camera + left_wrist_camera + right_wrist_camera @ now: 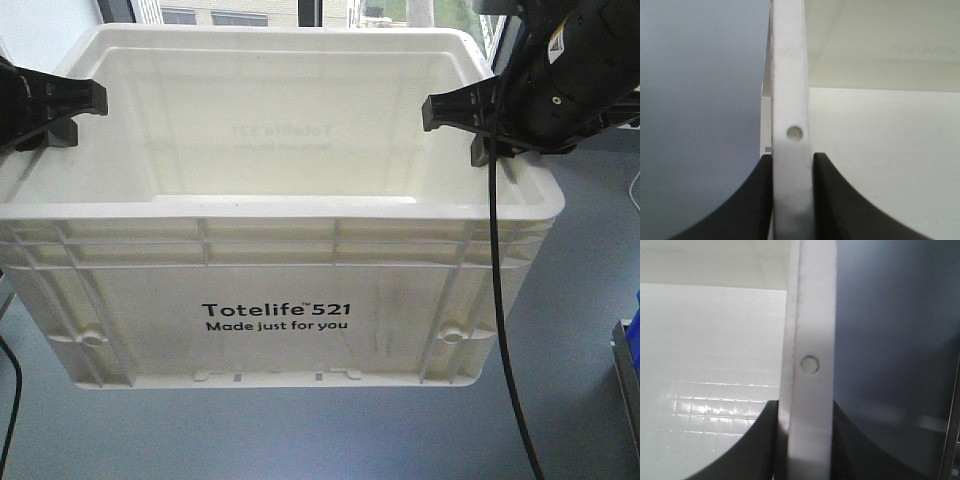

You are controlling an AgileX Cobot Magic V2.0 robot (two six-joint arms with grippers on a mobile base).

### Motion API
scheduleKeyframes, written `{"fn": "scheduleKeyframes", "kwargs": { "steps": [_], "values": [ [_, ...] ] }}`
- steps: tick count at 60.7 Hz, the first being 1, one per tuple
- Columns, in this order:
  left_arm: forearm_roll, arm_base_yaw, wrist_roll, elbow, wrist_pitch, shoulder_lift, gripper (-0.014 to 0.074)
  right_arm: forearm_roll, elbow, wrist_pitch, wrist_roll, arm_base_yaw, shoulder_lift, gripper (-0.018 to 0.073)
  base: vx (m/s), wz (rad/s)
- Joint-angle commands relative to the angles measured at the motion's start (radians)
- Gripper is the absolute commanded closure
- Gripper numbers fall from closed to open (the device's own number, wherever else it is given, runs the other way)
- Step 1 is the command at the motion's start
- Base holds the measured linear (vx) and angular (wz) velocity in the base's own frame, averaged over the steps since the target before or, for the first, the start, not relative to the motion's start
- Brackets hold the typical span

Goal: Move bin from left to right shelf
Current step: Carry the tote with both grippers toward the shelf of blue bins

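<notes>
Here: smooth white rectangular plastic bin (280,290), ribbed outside; left gripper (792,172) and right gripper (806,417) both clamping it.

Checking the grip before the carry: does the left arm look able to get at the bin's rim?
Likely yes: the left gripper is shut on the rim of the bin, one finger against each face, nothing in the way.
</notes>
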State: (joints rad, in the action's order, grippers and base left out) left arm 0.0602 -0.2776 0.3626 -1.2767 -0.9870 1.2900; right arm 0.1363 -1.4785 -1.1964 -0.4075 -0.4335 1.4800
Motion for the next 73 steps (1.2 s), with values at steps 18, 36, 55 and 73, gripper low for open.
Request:
{"fn": "scheduleKeyframes", "kwargs": {
  "steps": [18, 36, 55, 73],
  "values": [
    [0.036, -0.005, -0.011, -0.04, 0.102, -0.039, 0.0542, 0.072, -0.037, 0.057, 0.007, 0.008, -0.048, 0.0529, 0.18, 0.01],
    [0.036, -0.005, -0.011, -0.04, 0.102, -0.039, 0.0542, 0.072, -0.037, 0.057, 0.007, 0.008, -0.048, 0.0529, 0.15, 0.19],
    [0.036, -0.005, -0.011, -0.04, 0.102, -0.039, 0.0542, 0.072, -0.037, 0.057, 0.007, 0.008, -0.048, 0.0529, 0.12, 0.38],
    [0.036, -0.005, -0.011, -0.04, 0.102, -0.039, 0.0542, 0.072, -0.037, 0.057, 0.007, 0.008, -0.048, 0.0529, 0.11, 0.43]
  ]
}}
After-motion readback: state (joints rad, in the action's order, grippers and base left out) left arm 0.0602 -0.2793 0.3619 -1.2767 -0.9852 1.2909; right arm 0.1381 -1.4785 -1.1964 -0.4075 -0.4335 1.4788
